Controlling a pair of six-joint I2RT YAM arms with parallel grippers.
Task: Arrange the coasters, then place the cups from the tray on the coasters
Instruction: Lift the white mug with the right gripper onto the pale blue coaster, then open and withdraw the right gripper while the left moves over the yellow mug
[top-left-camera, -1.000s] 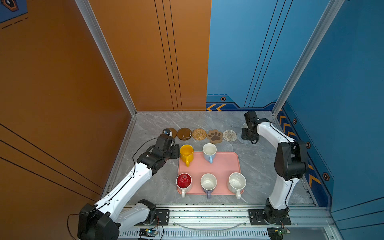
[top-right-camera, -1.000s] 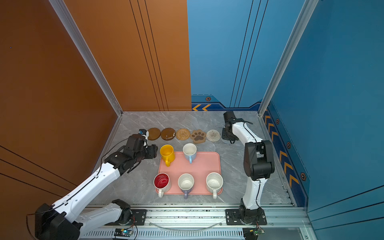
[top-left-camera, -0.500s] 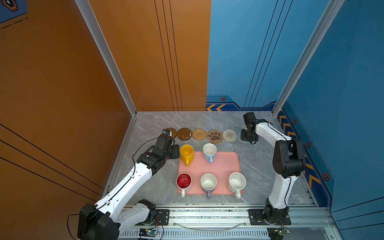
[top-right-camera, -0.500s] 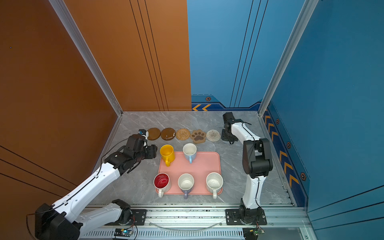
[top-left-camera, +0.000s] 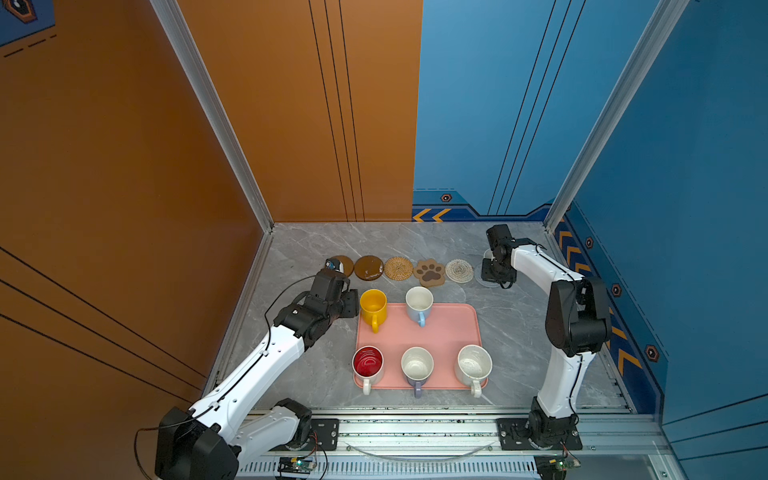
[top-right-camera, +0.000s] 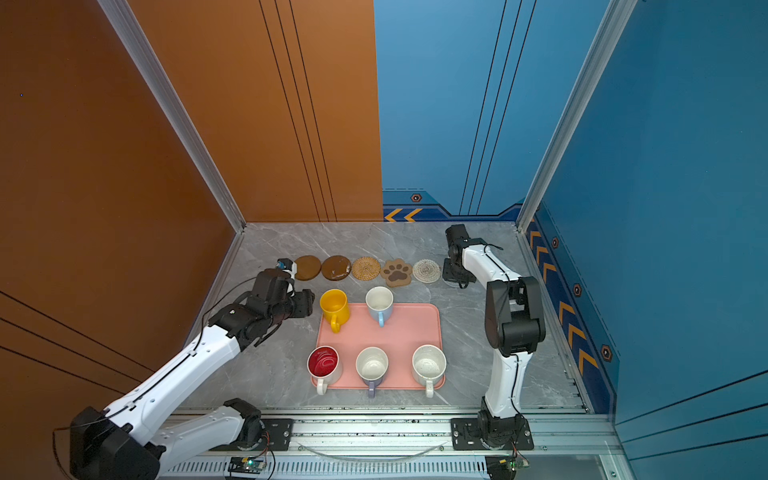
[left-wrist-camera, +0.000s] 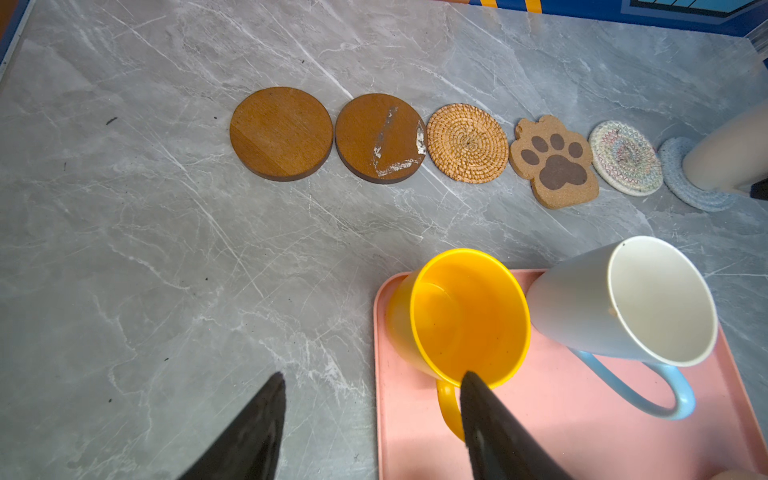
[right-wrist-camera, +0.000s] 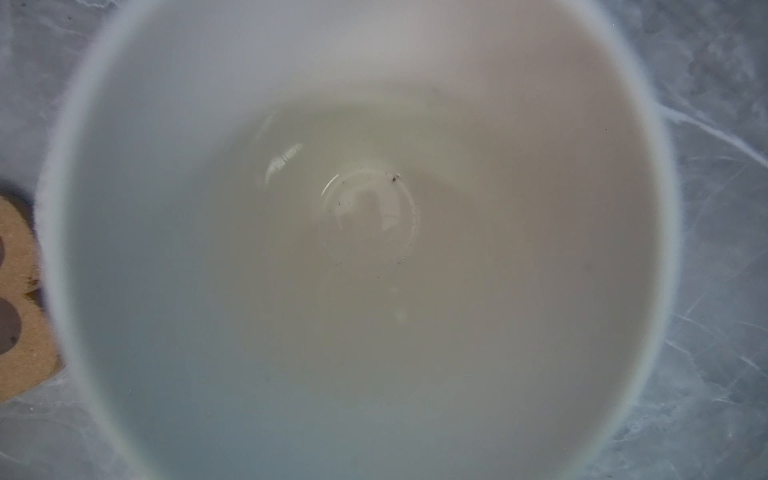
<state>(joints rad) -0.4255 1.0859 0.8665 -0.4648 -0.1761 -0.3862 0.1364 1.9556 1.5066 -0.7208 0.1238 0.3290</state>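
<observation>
So the left end effector (left-wrist-camera: 372, 376) is spread wide just beside the yellow ceramic mug (left-wrist-camera: 465, 316) at the corner of the salmon-pink tray (left-wrist-camera: 582, 415), while the right end effector (top-left-camera: 496, 274) is pressed together over the plain white mug (right-wrist-camera: 374, 249), which sits on the light blue woven coaster (left-wrist-camera: 681, 187) at the row's end.

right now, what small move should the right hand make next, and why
Probably open and let go. The left wrist view shows the white cup standing upright on the light blue coaster, apparently already set down, while the right hand looks closed on it. Releasing would leave that cup placed and free the arm for another one.
</observation>
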